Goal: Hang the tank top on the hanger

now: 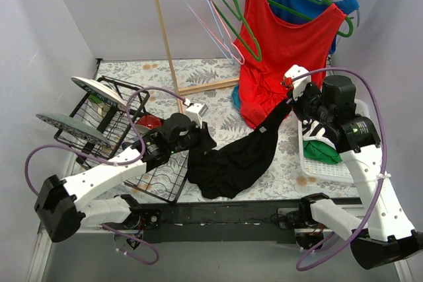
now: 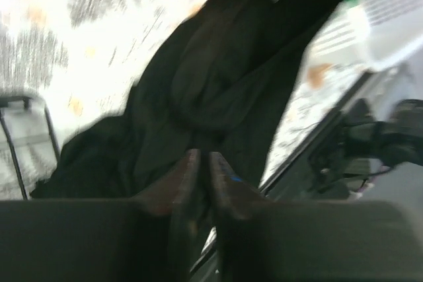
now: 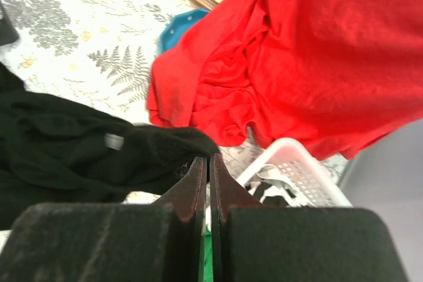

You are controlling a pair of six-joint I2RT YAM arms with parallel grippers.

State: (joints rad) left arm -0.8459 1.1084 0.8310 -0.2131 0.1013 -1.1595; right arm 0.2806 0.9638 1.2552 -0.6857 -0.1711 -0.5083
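Floral tabletop [image 1: 198,74]: tank top [image 1: 241,156] sags along near edge, 1 end raised by clenched right gripper [image 1: 287,102], presumably for spreading. Left gripper [image 1: 198,135] hold: cannot tell. Hanger [image 1: 232,14] hangs unloaded at far edge.

Blur in the left wrist view hides whether the left end effector [image 2: 203,158] grips the tank top [image 2: 218,77].

We see a fern-print tabletop [image 1: 211,74] carrying a wire basket [image 1: 162,179], a white crate [image 1: 327,175], a wooden foot [image 1: 208,86] and the sagging black tank top [image 1: 231,163].
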